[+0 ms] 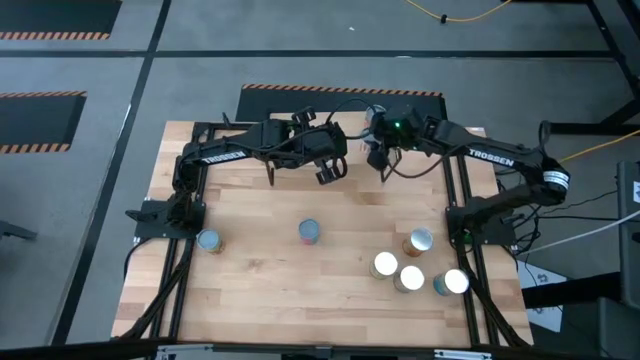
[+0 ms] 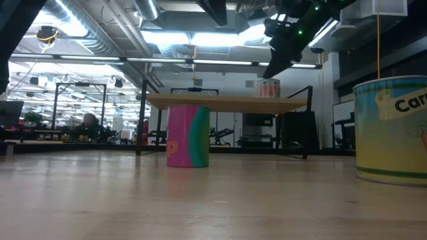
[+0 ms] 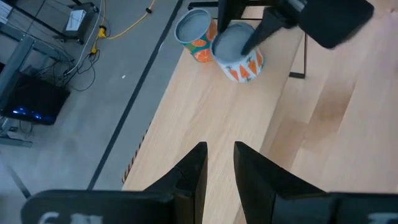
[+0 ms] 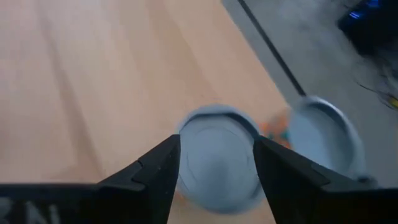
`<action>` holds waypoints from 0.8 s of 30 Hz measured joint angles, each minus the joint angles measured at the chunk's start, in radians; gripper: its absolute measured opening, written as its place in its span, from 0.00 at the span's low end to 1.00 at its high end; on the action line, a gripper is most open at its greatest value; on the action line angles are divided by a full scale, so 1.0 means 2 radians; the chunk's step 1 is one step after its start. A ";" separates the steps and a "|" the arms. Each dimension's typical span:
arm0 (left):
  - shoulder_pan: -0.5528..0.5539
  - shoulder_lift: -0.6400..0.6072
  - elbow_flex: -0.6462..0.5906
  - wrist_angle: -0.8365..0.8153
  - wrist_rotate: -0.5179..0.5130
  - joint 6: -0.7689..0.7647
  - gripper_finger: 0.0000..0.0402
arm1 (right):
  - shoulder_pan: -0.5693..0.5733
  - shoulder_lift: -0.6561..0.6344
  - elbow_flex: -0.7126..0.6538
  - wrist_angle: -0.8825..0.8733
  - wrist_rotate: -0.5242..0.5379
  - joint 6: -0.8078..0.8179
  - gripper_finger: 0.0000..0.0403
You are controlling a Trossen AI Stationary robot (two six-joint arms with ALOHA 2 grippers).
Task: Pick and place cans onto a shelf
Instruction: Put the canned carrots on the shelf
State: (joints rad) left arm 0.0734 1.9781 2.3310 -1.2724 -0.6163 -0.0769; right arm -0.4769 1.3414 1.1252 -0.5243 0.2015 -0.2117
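Observation:
Two orange-labelled cans with silver tops stand side by side on the shelf's board (image 3: 205, 106) near its edge: one (image 3: 194, 36) and one (image 3: 237, 55). My right gripper (image 4: 217, 165) is open just over the second can (image 4: 217, 163), one finger on each side of its top. In the low view that can (image 2: 267, 88) stands on the shelf (image 2: 227, 101) with the gripper (image 2: 272, 72) just above it. My left gripper (image 3: 219, 165) is open a little and empty, over the shelf (image 1: 330, 170). Several more cans stand on the table.
On the table stand a can at the left (image 1: 208, 240), a pink and green can in the middle (image 1: 309, 231) (image 2: 187, 136), and several at the near right (image 1: 420, 240) (image 1: 385, 264) (image 1: 411, 278) (image 1: 453, 282). One can (image 2: 393, 130) stands close before the low camera.

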 joint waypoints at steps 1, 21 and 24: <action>0.000 0.000 0.000 0.000 0.000 0.000 0.18 | 0.000 -0.003 0.000 -0.008 0.013 0.000 0.52; 0.000 0.000 0.000 -0.001 0.001 -0.001 0.18 | 0.000 -0.033 0.000 -0.055 0.091 -0.002 0.52; 0.000 0.000 0.000 -0.001 0.001 -0.001 0.18 | 0.000 -0.042 0.000 -0.053 0.090 -0.002 0.52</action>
State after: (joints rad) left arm 0.0734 1.9781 2.3306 -1.2749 -0.6151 -0.0795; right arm -0.4778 1.2579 1.1252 -0.6300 0.3821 -0.2153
